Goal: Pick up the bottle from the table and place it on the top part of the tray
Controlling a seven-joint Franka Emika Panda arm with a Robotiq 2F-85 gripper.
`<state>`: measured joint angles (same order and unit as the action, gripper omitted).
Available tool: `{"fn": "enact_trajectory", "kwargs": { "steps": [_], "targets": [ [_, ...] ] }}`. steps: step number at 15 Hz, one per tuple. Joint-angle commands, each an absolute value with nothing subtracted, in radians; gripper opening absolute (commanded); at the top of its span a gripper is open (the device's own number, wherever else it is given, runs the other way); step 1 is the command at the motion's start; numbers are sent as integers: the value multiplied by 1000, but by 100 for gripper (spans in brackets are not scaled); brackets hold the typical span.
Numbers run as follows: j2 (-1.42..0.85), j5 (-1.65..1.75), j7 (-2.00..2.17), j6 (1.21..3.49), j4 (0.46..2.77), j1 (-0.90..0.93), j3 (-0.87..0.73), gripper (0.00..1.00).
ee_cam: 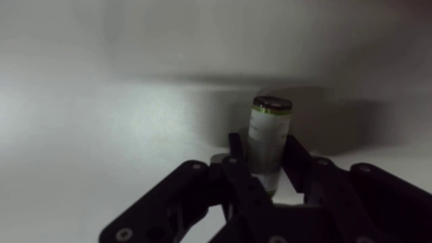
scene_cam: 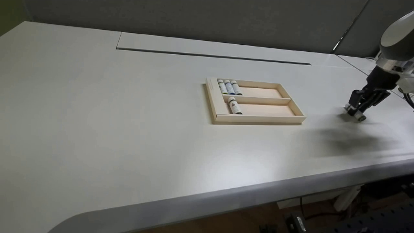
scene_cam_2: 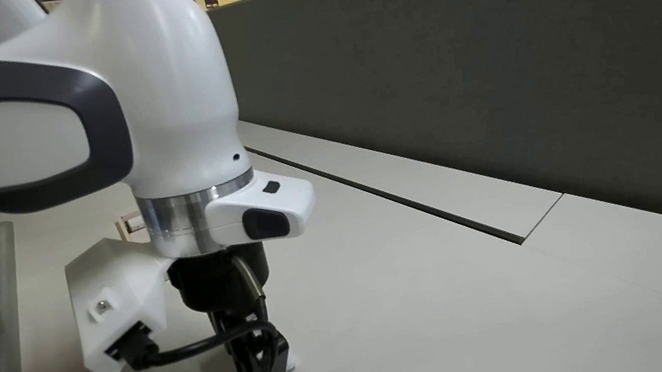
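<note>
In an exterior view, at the right of the frame, the black two-fingered gripper (scene_cam: 354, 108) clasps a small white-labelled cylindrical bottle (scene_cam: 360, 116) with a dark end. Its dark end points to the lower right, and a shadow falls on the white tabletop (scene_cam: 113, 123) just beside it; whether the two touch, I cannot tell.

Right of the frame's centre, well apart from the held bottle, sits a flat rectangular light-wood tray (scene_cam: 258, 119) with a raised rim. A wooden divider (scene_cam: 265, 100) parts it into two long compartments. At the left end of the upper one, three white-capped little bottles (scene_cam: 229, 87) lie side by side; at the left end of the lower one lies a single white-labelled vial (scene_cam: 234, 106).

In an exterior view, the white and grey robot arm (scene_cam_2: 172, 91) fills the upper left, partly hiding the tray. At the lower left a black cable (scene_cam_2: 217, 343) crosses before the bottle.

In the dim wrist view, the bottle's dark base and thin green band (ee_cam: 271, 110) point upward in the frame, its label between both black fingers (ee_cam: 297, 158); the print is too blurred to read.
</note>
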<state>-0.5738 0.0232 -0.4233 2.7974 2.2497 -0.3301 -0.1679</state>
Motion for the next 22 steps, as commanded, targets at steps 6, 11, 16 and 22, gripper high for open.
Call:
{"fn": "enact_trajectory", "kwargs": {
  "steps": [6,11,16,22],
  "targets": [
    [-526,38,-320,2725,2234,-300,-148,7],
    [-467,56,-237,2709,2245,-198,-135,7],
    [-454,39,-161,2667,2221,-101,-80,7],
    [-485,-29,-105,2643,2147,-47,10,7]
  ]
}}
